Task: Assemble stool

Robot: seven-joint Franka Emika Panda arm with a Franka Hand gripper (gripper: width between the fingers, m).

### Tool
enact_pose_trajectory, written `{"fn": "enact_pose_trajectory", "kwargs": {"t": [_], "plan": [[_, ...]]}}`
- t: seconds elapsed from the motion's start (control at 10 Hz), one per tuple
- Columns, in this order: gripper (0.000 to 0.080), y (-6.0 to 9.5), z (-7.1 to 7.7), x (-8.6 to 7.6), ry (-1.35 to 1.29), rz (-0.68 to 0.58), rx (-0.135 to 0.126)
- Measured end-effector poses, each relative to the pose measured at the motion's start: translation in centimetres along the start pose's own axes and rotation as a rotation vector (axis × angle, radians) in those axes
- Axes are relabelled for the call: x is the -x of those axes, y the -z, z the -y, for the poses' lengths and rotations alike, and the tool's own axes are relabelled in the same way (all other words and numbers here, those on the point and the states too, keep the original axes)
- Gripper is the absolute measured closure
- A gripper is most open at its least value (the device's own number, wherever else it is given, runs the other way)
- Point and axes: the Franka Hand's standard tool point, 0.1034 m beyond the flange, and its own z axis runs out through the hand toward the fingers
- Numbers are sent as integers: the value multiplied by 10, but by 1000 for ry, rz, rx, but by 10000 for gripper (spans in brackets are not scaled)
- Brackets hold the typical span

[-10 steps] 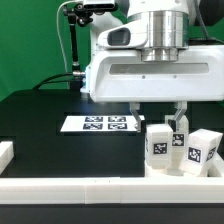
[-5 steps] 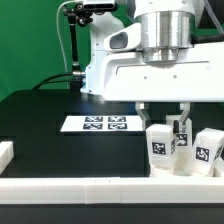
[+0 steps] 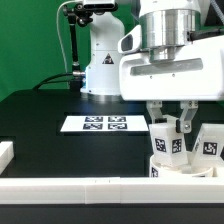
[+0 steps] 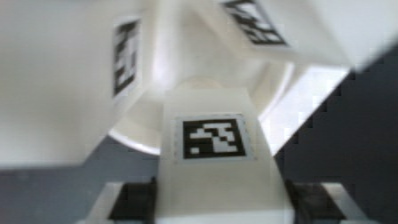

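My gripper [image 3: 172, 122] hangs at the exterior view's right, over the cluster of white stool parts. Its fingers stand on either side of a blocky white tagged leg [image 3: 168, 142]. In the wrist view this leg [image 4: 217, 150] fills the gap between the two dark pads [image 4: 128, 200], which press on both its sides. Under it lies the round seat [image 4: 143, 130], which also shows in the exterior view [image 3: 170, 170]. Another tagged leg [image 3: 208, 146] stands just to the right, and a further tagged part [image 4: 249, 20] shows beyond the held leg.
The marker board [image 3: 100, 124] lies on the black table, left of the parts. A long white border bar [image 3: 90, 190] runs along the front edge, with a short one [image 3: 5, 152] at the left. The robot base [image 3: 100, 60] stands behind.
My gripper has moved toward the exterior view's right, and the leg between its fingers has moved with it. The marker board has not moved.
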Motion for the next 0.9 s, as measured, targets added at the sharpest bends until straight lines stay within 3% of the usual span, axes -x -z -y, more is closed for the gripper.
{"fn": "enact_pose_trajectory", "kwargs": {"t": [0.4,0.9], "plan": [[459,-5,-1,-5,-289,33,-25],[459,-5,0,-3,-677,74,-28]]}}
